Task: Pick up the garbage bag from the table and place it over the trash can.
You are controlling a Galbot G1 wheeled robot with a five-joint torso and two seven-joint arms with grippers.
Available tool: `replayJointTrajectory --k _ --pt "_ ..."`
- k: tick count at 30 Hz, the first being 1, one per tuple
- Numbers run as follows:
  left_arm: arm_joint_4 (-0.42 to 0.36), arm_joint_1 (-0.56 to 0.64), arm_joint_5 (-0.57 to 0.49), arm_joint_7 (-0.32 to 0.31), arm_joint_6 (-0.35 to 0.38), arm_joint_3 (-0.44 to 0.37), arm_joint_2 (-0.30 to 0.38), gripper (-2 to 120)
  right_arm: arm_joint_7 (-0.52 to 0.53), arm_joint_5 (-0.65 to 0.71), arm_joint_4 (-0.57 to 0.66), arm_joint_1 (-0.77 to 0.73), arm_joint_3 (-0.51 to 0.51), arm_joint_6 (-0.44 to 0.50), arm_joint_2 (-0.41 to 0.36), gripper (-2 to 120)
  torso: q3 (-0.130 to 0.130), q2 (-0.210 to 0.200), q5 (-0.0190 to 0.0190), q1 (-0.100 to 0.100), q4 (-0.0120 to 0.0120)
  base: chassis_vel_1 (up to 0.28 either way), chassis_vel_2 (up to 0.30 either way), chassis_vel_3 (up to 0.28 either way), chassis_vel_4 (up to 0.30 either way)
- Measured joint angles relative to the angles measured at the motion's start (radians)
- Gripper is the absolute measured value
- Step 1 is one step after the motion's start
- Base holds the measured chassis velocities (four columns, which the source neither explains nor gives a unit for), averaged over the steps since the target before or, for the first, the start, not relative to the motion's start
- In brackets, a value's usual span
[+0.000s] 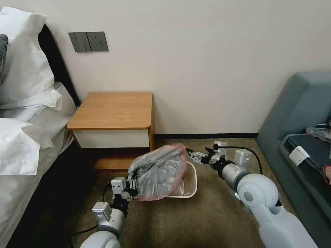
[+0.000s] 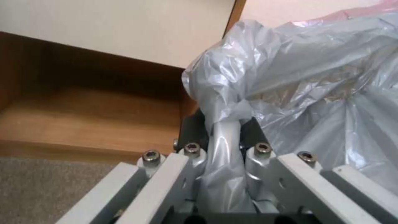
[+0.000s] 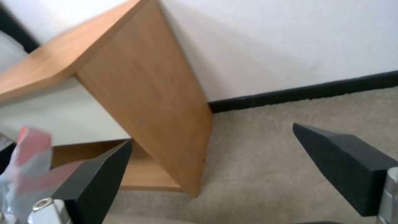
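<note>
- Garbage bag (image 1: 158,174) hangs in the left gripper (image 1: 130,188), a twisted fold of its grey film pinched between the closed fingers (image 2: 195,155) (the left wrist view shows the plastic squeezed into a thin rope where they meet).
- From that grip the bag balloons toward 1 o'clock, its pink-red rim arching over the top and curling along the lower edge.
- Beneath and behind the bag stands the trash can (image 1: 191,186) on the carpet (image 1: 193,220), with the bag draped over its near-left part; its rim at 3 to 5 o'clock is bare.
- The right gripper (image 1: 193,156) hovers at about 2 o'clock from the bag, just beside the rim's upper edge, its two dark pads (image 3: 99,174) spread wide with nothing between them.
- In the right wrist view a scrap of the pink rim sits just beside one pad; I cannot tell whether they touch.
- The table (image 1: 113,110) stands at 11 o'clock from the bag against the wall (image 1: 207,51), its top bare.
- A bed (image 1: 24,137) lies at 9 o'clock, and a grey-blue sofa (image 1: 296,113) at 3 o'clock.
</note>
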Motion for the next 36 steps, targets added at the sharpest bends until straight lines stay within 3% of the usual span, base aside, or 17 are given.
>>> replayJointTrajectory --k 7,10,12,13,14,15,17,18,21,22,24,36 --pt "0.01 -0.005 0.002 -0.004 0.0 0.001 -0.004 5 0.009 0.034 0.145 -0.082 0.018 0.026 -0.021 100 0.0 0.0 -0.0002 0.0 0.0 0.0 0.0 0.0 0.0" --pt "0.014 -0.013 0.001 -0.012 0.001 0.0 -0.001 5 0.105 0.196 0.257 -0.14 0.017 -0.008 -0.039 100 0.0 0.0 -0.0002 0.0 -0.0001 0.0 0.0 0.0 0.0" --pt "0.014 -0.014 0.001 -0.013 0.001 0.0 -0.001 5 0.127 0.225 0.268 -0.146 0.014 -0.014 -0.041 100 0.0 0.0 -0.0002 0.0 -0.0001 0.0 0.0 0.0 0.0" --pt "0.016 -0.019 0.001 -0.014 0.001 -0.001 -0.001 5 0.205 0.349 0.299 -0.158 0.0 -0.033 -0.044 100 0.0 0.0 -0.0003 0.0 -0.0002 0.0 0.0 0.0 0.0" --pt "0.016 -0.019 0.001 -0.014 0.001 -0.001 -0.001 5 0.205 0.349 0.299 -0.158 0.0 -0.033 -0.044 100 0.0 0.0 -0.0003 0.0 -0.0002 0.0 0.0 0.0 0.0" --pt "0.017 -0.024 0.001 -0.015 0.001 -0.001 -0.002 5 0.311 0.515 0.324 -0.16 -0.022 -0.05 -0.039 100 0.0 0.0 -0.0001 0.0 -0.0001 0.0 0.0 0.0 0.0" --pt "0.017 -0.029 0.003 -0.016 0.001 0.0 -0.003 5 0.457 0.7 0.333 -0.144 -0.047 -0.055 -0.022 100 0.0 0.0 -0.0001 0.0 -0.0001 0.0 0.0 0.0 0.0" --pt "0.017 -0.029 0.003 -0.016 0.001 0.0 -0.003 5 0.457 0.7 0.333 -0.144 -0.047 -0.055 -0.022 100 0.0 0.0 -0.0001 0.0 -0.0001 0.0 0.0 0.0 0.0" --pt "0.016 -0.033 0.008 -0.016 0.001 0.002 -0.004 5 0.694 0.954 0.324 -0.079 -0.077 -0.026 0.014 100 0.0 0.0 -0.0002 0.0 0.0 0.0 0.0 0.0 0.0" --pt "0.016 -0.033 0.008 -0.016 0.001 0.002 -0.004 5 0.694 0.954 0.324 -0.079 -0.077 -0.026 0.014 100 0.0 0.0 -0.0002 0.0 0.0 0.0 0.0 0.0 0.0" --pt "0.01 -0.033 0.011 -0.016 0.001 0.002 -0.002 5 0.789 1.042 0.304 -0.032 -0.098 0.011 0.032 100 0.0 0.0 -0.0001 0.0 0.0001 0.0 0.0 0.0 0.0" --pt "-0.004 -0.036 0.06 -0.013 -0.012 0.008 0.0 5 0.966 1.059 0.238 0.054 -0.187 0.128 0.061 100 0.0 0.0 -0.0002 0.0 0.0 0.0 0.0 0.0 0.0"
